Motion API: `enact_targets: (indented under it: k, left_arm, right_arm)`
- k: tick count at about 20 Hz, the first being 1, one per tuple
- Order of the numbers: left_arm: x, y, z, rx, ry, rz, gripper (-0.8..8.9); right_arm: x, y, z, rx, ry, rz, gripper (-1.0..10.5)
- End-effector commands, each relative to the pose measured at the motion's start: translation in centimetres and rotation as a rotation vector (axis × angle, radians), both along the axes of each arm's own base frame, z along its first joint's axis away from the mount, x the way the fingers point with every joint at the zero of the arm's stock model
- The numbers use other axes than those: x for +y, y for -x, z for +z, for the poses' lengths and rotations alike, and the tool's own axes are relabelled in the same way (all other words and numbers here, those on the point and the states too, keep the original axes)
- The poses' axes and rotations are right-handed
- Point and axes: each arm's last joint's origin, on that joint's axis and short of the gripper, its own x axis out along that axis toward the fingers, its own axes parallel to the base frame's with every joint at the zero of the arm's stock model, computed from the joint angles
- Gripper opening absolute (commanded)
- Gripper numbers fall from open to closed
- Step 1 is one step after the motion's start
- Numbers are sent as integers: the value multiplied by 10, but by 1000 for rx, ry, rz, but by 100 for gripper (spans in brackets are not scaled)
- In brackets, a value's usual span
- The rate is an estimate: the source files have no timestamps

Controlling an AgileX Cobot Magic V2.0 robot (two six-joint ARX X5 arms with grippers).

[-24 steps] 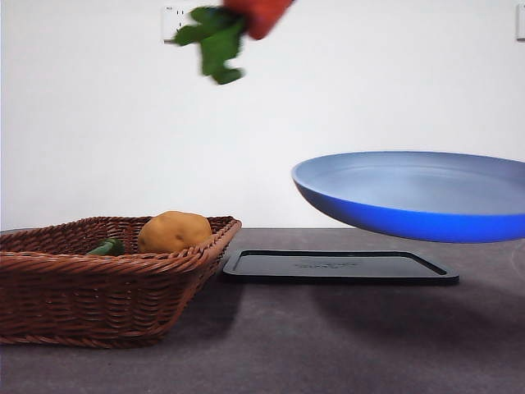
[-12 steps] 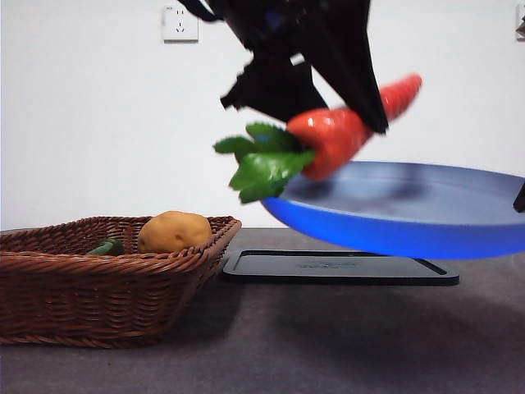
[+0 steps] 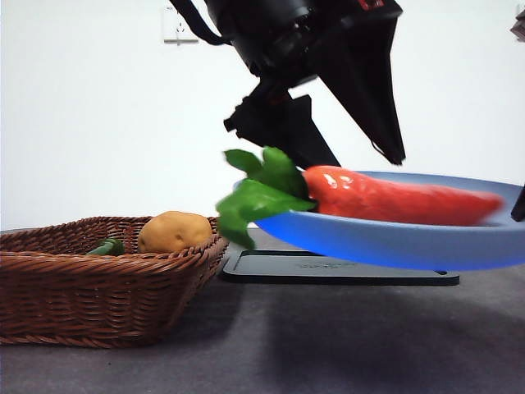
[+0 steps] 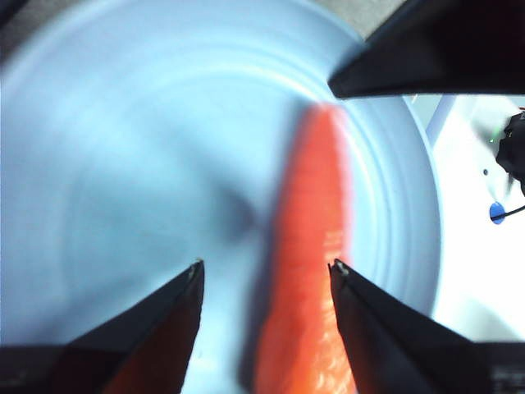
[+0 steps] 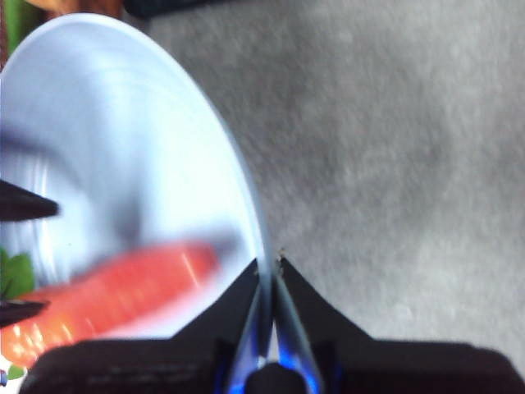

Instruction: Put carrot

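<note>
1. Half a second back the carrot point(image 3: 394, 197) hung tilted in the left hand point(image 4: 264, 275) above the plate point(image 3: 385, 242); now it lies flat along the blue plate, its green leaves point(image 3: 258, 197) spilling over the near rim.
2. One second back only the leaves and the thick end showed at the top of the front view, so the carrot has come down steadily onto the plate.
3. Left hand: its black jaws stand apart, one on each side of the carrot's thick part, with blue plate visible in the gap on at least one side. The picture is blurred, so I cannot be sure both jaws are clear of it, but it looks let go.
4. Right hand point(image 5: 269, 267): jaws together, clamped on the plate's rim, holding the plate in the air above the tabletop point(image 3: 328, 345) and the black tray point(image 3: 340, 268).
5. Judgement: the placing itself looks done or nearly so; what is left is for the left arm to lift away without dragging the carrot, which could roll on the held plate.
6. Apart from this, the wicker basket point(image 3: 98, 287) with the potato point(image 3: 174, 231) and a small green vegetable point(image 3: 107, 246) has not moved.
7. Writing: faint embossed marks on the tray and a red scrap on the arm's top edge are too small to read; no brand can be made out.
</note>
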Motion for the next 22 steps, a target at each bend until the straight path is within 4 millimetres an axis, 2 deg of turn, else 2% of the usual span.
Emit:
enact_targets:
  k: [1, 5, 10, 13, 16, 19, 22]
  left_arm:
    - [7, 10, 24, -32, 45, -7, 272]
    - [47, 35, 79, -182, 93, 48, 272]
    - [98, 63, 122, -368, 90, 181, 271]
    - [146, 92, 149, -529, 84, 322, 271]
    - [181, 115, 162, -624, 86, 417, 271]
    - [201, 127, 166, -671, 65, 477, 271]
    - [206, 131, 165, -672, 55, 480, 271]
  right_arm:
    - [1, -2, 3, 1, -5, -2, 3]
    - [0, -13, -3, 41, 44, -39, 3]
    - [-3, -42, -7, 69, 68, -44, 3]
    - [-5, -84, -2, 59, 74, -60, 3]
    - [-5, -136, 2, 53, 76, -74, 3]
    - [-5, -190, -4, 72, 68, -105, 3]
    - [-3, -228, -20, 112, 58, -133, 3]
